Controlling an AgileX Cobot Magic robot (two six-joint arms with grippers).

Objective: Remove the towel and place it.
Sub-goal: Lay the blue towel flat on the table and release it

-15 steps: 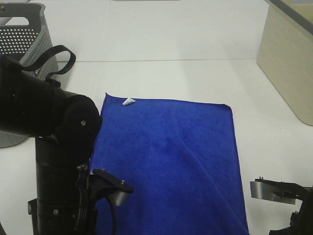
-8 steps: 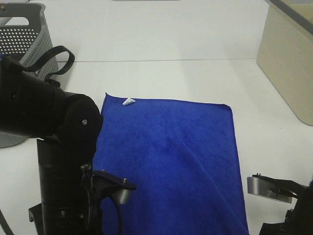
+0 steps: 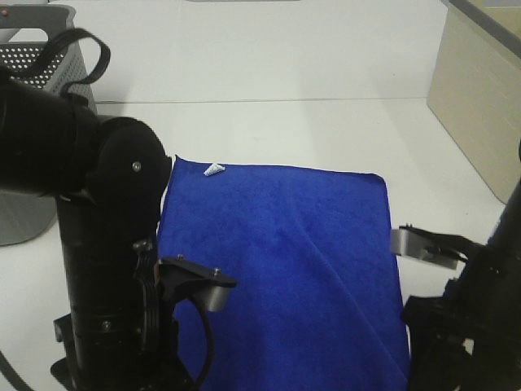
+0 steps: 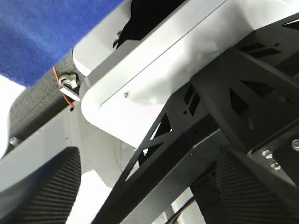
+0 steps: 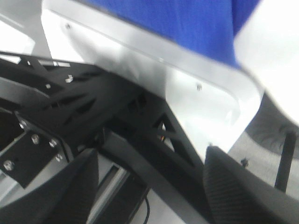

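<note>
The royal-blue towel (image 3: 285, 269) lies spread flat on the white table (image 3: 285, 130), with its small white tag (image 3: 213, 169) at the far left corner. It also shows in the left wrist view (image 4: 42, 32) and the right wrist view (image 5: 177, 23), overhanging the table's front edge. My left gripper (image 4: 145, 196) is open and empty, above and in front of the table's front edge, its ribbed fingers (image 4: 46, 186) wide apart. My right gripper (image 5: 154, 196) is open and empty too, its fingers (image 5: 243, 186) wide apart. Both arms are folded back at the near edge, off the towel.
The grey perforated basket (image 3: 32, 57) stands at the back left, partly hidden behind my left arm (image 3: 89, 187). A beige box (image 3: 480, 98) stands at the right edge. My right arm (image 3: 472, 318) is at the near right corner. The robot's black frame (image 4: 210, 116) fills both wrist views.
My left arm has lifted and swung up, covering more of the basket. My right arm has risen further into view at the lower right. The towel has not moved.
</note>
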